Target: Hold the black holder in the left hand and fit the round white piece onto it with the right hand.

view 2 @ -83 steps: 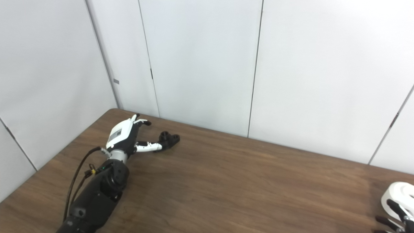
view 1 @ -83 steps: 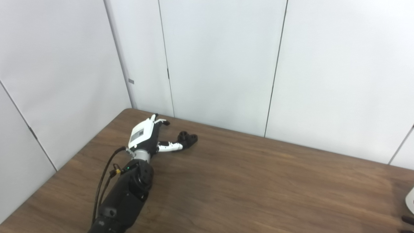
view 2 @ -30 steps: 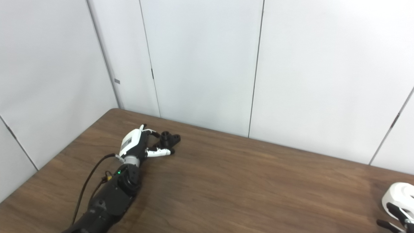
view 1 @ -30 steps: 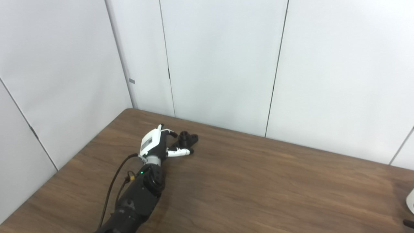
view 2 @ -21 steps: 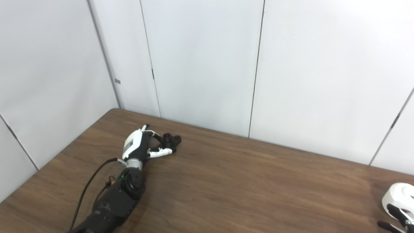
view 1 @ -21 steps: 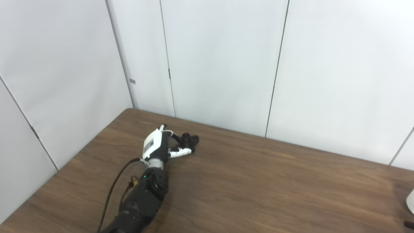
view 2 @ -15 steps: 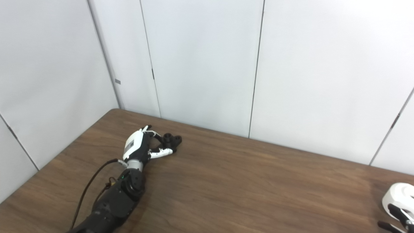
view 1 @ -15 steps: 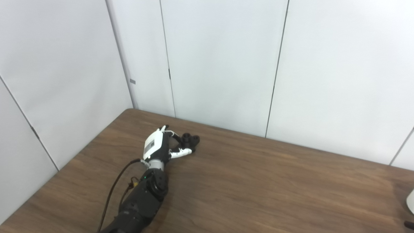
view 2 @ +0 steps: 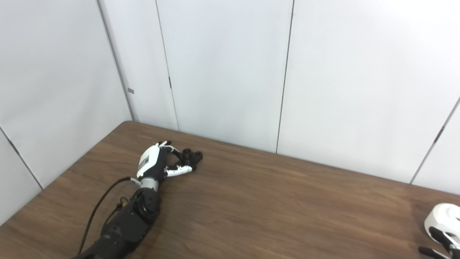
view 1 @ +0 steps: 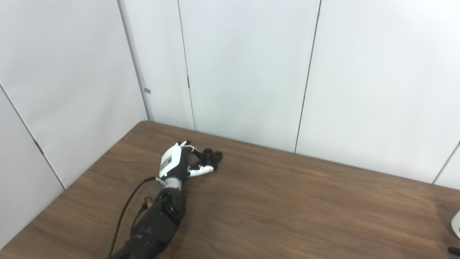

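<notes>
**Two hands far apart: left at the black holder, right at the white piece**

Two hands show at opposite ends of the brown wooden table (view 1: 287,201). The left hand (view 1: 178,163) lies far out toward the table's back left corner, its white back turned up and to the left. Its fingers (view 1: 194,151) curl around the far side of the black holder (view 1: 212,156) while the thumb (view 1: 202,169) reaches along the near side, so the holder sits between them on the tabletop. Whether the fingers press it firmly or only cage it is too small to tell. The holder rests on the wood, near the white wall panels (view 1: 244,72).

The round white piece (view 2: 444,219) sits at the table's right edge, well apart from the holder. Only the dark fingertips of the right hand (view 2: 440,239) show at the lower right corner of the right eye view, touching or just beside the piece; its state cannot be told.
</notes>
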`<state>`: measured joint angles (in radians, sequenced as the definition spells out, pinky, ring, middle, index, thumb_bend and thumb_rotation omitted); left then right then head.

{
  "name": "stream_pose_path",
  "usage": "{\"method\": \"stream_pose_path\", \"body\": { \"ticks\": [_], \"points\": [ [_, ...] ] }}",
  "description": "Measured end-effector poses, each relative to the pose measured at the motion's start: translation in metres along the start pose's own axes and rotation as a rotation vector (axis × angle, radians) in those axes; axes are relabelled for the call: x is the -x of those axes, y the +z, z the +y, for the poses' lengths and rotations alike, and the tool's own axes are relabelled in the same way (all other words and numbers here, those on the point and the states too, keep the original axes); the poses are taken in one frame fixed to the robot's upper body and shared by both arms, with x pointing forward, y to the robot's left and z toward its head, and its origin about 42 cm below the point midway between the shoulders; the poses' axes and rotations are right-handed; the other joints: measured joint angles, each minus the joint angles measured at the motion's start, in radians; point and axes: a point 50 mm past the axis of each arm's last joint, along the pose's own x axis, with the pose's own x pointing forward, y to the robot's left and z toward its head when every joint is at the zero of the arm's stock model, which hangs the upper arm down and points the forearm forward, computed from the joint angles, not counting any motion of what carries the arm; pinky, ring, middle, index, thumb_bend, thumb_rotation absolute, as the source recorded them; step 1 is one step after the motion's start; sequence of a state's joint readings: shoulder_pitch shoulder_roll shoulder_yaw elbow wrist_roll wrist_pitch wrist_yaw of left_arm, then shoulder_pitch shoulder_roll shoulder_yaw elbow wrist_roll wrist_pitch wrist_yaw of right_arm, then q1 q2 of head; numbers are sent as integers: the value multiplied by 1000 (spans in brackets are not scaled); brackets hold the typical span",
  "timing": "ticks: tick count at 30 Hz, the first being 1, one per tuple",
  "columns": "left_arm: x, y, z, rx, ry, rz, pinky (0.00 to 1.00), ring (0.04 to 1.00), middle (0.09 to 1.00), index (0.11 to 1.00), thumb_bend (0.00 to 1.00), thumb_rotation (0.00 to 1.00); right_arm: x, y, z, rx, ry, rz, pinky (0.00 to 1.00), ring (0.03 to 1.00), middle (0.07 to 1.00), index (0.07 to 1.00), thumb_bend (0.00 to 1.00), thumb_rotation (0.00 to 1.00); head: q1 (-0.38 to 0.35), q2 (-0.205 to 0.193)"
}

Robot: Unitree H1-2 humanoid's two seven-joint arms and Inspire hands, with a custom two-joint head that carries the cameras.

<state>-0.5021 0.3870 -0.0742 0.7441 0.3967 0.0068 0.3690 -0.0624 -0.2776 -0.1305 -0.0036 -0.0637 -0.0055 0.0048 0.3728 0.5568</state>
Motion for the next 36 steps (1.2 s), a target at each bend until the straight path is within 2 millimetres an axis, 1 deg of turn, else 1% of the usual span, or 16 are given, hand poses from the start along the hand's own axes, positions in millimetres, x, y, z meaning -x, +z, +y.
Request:
{"method": "stream_pose_path", "body": {
  "ticks": [4,6,8,10,11,12,13,15,20,23,25,28,31,32,34,36],
  "points": [
    [4,1,1,0,-55,-48,1000,1000,949,484,525,59,0,0,0,4,-1,-1,536,719,878,827,709,157,-25,6],
    [8,4,-1,6,-96,-84,1000,1000,968,484,525,60,-1,0,0,6,-3,-1,532,717,881,828,704,128,-41,8],
    [13,10,-5,12,-153,-136,1000,1000,980,484,525,61,-1,0,0,8,-4,-1,530,715,881,830,701,102,-42,8],
    [17,15,-10,20,-202,-180,1000,1000,985,483,525,61,-1,0,0,11,-7,-1,530,715,880,832,704,98,-60,12],
    [20,20,-12,23,-228,-210,1000,1000,987,482,525,62,-1,0,1,11,-6,-1,546,719,884,832,704,88,-64,14],
    [22,24,-16,24,-255,-238,1000,1000,990,482,525,63,-1,0,1,9,-7,0,557,721,884,831,706,80,-87,21],
    [24,28,-19,23,-283,-268,1000,1000,992,482,525,63,-1,0,2,4,-7,0,566,724,885,831,707,75,-88,22],
    [28,36,-25,24,-331,-305,1000,1000,995,482,525,64,0,0,3,-4,-8,1,576,725,877,829,712,99,-117,29],
    [39,61,-41,51,-454,-399,1000,1000,1000,482,525,63,0,1,9,-7,-17,-1,567,714,859,823,726,152,-164,41],
    [46,72,-50,48,-510,-450,1000,1000,999,482,525,66,0,1,12,-9,-18,-5,556,707,855,816,723,166,-215,52],
    [50,78,-53,39,-545,-482,1000,1000,998,482,525,66,1,3,15,-8,-18,-11,552,706,857,817,715,169,-235,57],
    [54,86,-58,28,-591,-515,1000,1000,996,482,525,65,1,7,25,-24,-2,-25,538,705,864,820,695,125,-259,61],
    [62,98,-66,10,-646,-562,1000,1000,995,482,525,65,2,10,35,-34,12,-31,542,712,879,827,669,126,-281,68],
    [65,102,-69,8,-661,-575,1000,1000,994,482,525,65,2,11,36,-32,15,-36,545,714,882,829,663,123,-281,68],
    [70,111,-78,12,-688,-599,1000,1000,993,482,525,64,2,14,36,-21,14,-47,543,710,881,829,649,99,-304,74],
    [75,119,-85,2,-714,-628,1000,1000,992,481,524,64,2,17,36,-9,9,-57,538,711,879,829,646,97,-324,77]
  ]
}}
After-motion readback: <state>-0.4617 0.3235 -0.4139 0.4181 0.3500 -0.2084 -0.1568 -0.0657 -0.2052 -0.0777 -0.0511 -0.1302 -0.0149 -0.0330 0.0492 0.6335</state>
